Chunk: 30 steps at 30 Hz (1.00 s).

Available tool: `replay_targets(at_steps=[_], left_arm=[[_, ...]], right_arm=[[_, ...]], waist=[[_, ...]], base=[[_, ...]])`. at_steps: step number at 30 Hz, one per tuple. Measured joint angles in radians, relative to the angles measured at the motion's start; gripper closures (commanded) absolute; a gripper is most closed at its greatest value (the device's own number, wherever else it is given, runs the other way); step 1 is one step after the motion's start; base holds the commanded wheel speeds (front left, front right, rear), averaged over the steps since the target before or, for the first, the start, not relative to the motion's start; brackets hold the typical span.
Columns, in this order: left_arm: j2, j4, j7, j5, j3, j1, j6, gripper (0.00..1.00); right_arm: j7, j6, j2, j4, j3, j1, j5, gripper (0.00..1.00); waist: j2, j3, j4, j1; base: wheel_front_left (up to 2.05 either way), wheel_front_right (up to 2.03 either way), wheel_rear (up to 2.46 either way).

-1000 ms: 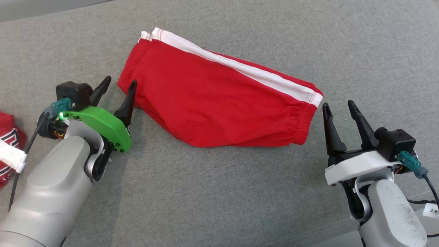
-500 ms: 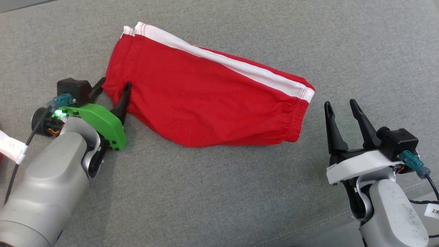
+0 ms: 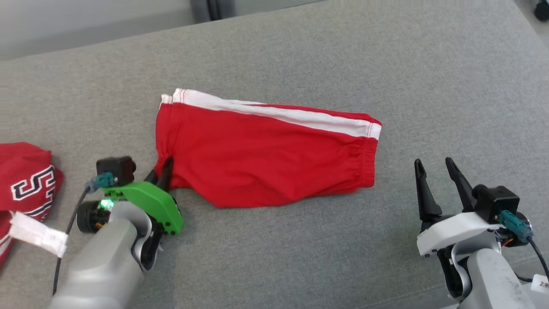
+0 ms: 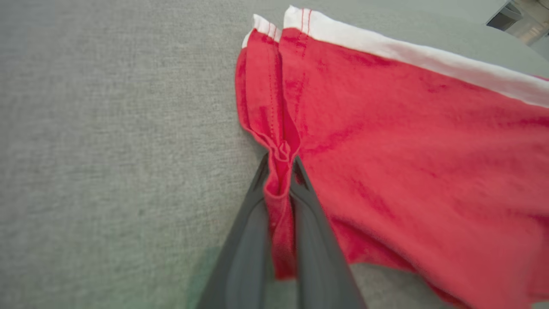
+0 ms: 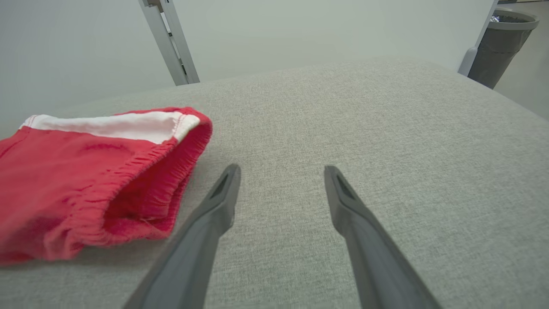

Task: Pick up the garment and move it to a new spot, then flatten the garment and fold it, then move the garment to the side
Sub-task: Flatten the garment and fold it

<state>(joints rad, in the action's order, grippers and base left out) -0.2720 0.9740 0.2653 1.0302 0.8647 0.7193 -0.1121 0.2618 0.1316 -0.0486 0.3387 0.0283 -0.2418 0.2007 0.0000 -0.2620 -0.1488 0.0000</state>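
Red fabric shorts [image 3: 266, 163] with a white stripe lie mid-frame; left gripper [image 3: 164, 166] pinches their lower-left hem, right gripper [image 3: 434, 163] gapes at lower right.

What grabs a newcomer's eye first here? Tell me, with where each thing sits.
The red shorts, white stripe along one side, lie across the middle of the grey cushion. The left gripper is shut on a bunched corner at their left end, while the right gripper stands open just off the waistband end, apart from the cloth.
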Motion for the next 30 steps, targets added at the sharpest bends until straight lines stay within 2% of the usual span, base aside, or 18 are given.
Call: replay_targets(at_steps=[8,15,16,17,18,26,30], left_arm=[[0.037,-0.107,-0.001,-0.105,-0.251,-0.207,0.059,1.00],[0.084,-0.193,-0.001,-0.246,-0.389,-0.350,0.072,1.00],[0.091,-0.207,-0.001,-0.271,-0.410,-0.365,0.074,0.45],[0.097,-0.225,-0.001,-0.298,-0.432,-0.378,0.076,0.05],[0.103,-0.241,-0.001,-0.323,-0.453,-0.388,0.076,0.00],[0.139,-0.361,-0.001,-0.514,-0.581,-0.461,0.060,0.00],[0.160,-0.376,-0.001,-0.570,-0.622,-0.488,0.035,0.00]], right_arm=[[0.000,0.000,0.000,0.035,0.010,0.046,-0.013,0.00],[0.000,0.000,-0.001,0.053,-0.018,0.067,-0.012,0.00],[0.000,0.000,0.000,0.055,-0.026,0.067,-0.011,0.00],[0.000,0.000,0.000,0.056,-0.035,0.067,-0.008,0.00],[0.000,0.000,0.000,0.055,-0.045,0.067,-0.005,0.00],[0.000,0.000,0.000,0.036,-0.160,0.024,0.075,0.00],[0.000,0.000,0.000,0.089,-0.193,-0.012,0.099,0.00]], waist=[[0.0000,0.095,0.079,0.0000],[0.0000,0.150,0.143,0.0000],[0.0000,0.155,0.151,0.0000],[0.0000,0.160,0.158,0.0000],[0.0000,0.165,0.165,0.0000],[0.0000,0.173,0.198,0.0000],[0.0000,0.174,0.218,0.0000]], base=[[0.00,0.00,0.00],[0.00,0.00,0.00],[0.00,0.00,0.00],[0.00,0.00,0.00],[0.00,0.00,0.00],[0.00,0.00,0.00],[0.00,0.00,0.00]])
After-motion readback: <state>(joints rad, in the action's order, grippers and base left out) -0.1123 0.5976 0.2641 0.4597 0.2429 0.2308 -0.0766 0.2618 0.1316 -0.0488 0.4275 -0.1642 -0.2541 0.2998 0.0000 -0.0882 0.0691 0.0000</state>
